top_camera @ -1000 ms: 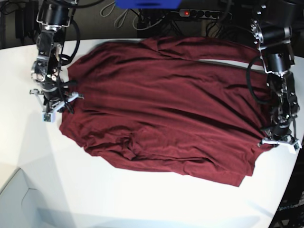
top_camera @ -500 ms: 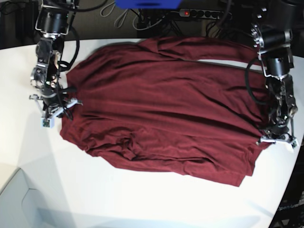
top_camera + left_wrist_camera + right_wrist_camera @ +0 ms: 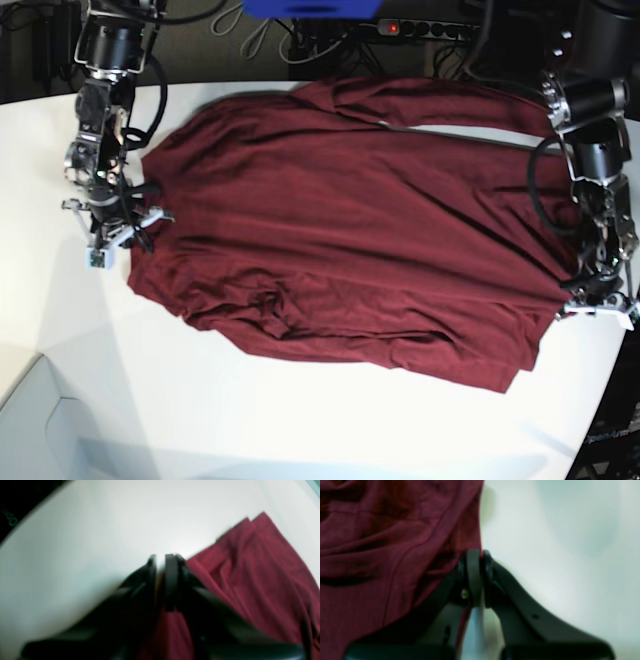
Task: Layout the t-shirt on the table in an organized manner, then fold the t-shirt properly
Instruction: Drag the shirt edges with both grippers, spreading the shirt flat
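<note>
Dark maroon t-shirt (image 3: 350, 220) spread wrinkled across the white table (image 3: 300, 420), right gripper (image 3: 477, 555) clamped on its left edge, left gripper (image 3: 160, 560) at its right edge, jaws slightly parted, holding nothing

Dark backdrop, power strip (image 3: 425, 28), cables (image 3: 262, 36)

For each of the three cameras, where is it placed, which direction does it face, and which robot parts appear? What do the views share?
Base: high above, facing down on the table and the spread t-shirt; both arms show, one at each side.
Left wrist: on the left arm, facing along the left gripper to the shirt's edge and bare table.
Right wrist: on the right arm, facing along the right gripper, shut on the shirt's edge.
Shared: the maroon shirt and the white table appear in all.
</note>
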{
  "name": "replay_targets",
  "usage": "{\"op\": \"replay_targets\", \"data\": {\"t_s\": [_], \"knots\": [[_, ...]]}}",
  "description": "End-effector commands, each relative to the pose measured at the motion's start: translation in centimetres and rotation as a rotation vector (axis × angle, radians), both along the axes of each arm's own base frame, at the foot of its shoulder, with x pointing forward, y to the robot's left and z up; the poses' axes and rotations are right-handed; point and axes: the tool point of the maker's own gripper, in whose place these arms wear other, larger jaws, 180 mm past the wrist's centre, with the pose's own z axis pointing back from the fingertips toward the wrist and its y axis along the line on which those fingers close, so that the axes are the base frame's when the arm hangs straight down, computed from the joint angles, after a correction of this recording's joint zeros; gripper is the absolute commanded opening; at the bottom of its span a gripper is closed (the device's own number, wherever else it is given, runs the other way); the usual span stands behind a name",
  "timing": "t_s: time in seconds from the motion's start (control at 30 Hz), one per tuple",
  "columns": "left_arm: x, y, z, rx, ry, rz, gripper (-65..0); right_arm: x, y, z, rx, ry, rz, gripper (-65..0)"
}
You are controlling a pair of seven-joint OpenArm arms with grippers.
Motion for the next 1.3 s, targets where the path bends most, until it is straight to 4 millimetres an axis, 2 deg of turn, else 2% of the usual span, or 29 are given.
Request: {"op": "replay_targets", "data": {"t_s": [0.0,0.1,0.27,0.5,0.6,0.7,0.77,0.8,0.87,0.97,1.03,1.1,1.27], "knots": [[1.4,1.0,3.1,0.037,-0.072,0.009,-51.1,-1.7,-0.3,-1.6,-0.003,0.105,-0.007,-63.5],[1.3,1.1,3.0,0.038,-0.069,0.009,-43.4,-1.6,-0.3,-1.4,-0.005,0.099,-0.006,-63.5],[1.0,1.2,2.7,0.034,-0.065,0.015,-41.5,-1.0,-0.3,-0.4,-0.013,0.072,-0.004,-63.5],[0.1,1.2,2.2,0.027,-0.068,0.013,-41.3,1.1,-0.3,4.7,-0.058,-0.064,0.011,-63.1],[-0.9,1.7,3.2,0.023,-0.112,0.014,-41.2,1.7,-0.2,7.1,-0.079,-0.126,0.018,-63.1],[-1.8,1.2,3.9,-0.009,-0.16,0.005,-41.2,1.6,-0.1,8.7,-0.098,-0.166,0.025,-63.1],[-3.0,1.3,4.7,0.0,-0.18,-0.011,-41.2,1.0,0.1,9.8,-0.114,-0.189,0.032,-63.1],[-4.0,0.9,4.4,-0.009,-0.166,-0.028,-41.2,0.4,0.4,10.3,-0.119,-0.198,0.038,-63.1],[-5.3,-0.3,3.9,-0.035,-0.142,-0.066,-41.2,-0.9,1.5,10.5,-0.106,-0.196,0.045,-63.1],[-7.4,-1.3,2.6,-0.037,-0.096,-0.099,-41.2,-2.5,2.9,9.9,-0.074,-0.175,0.045,-63.1],[-9.1,-1.2,1.5,-0.037,-0.061,-0.098,-41.2,-3.7,3.5,9.1,-0.056,-0.15,0.042,-63.1],[-11.0,-0.3,0.9,-0.042,-0.045,-0.066,-40.4,-4.9,3.9,8.3,-0.047,-0.126,0.04,-63.1],[-14.7,1.7,-0.5,-0.066,-0.025,0.03,-22.0,-6.7,4.2,6.9,-0.035,-0.08,0.039,-63.1]]}}
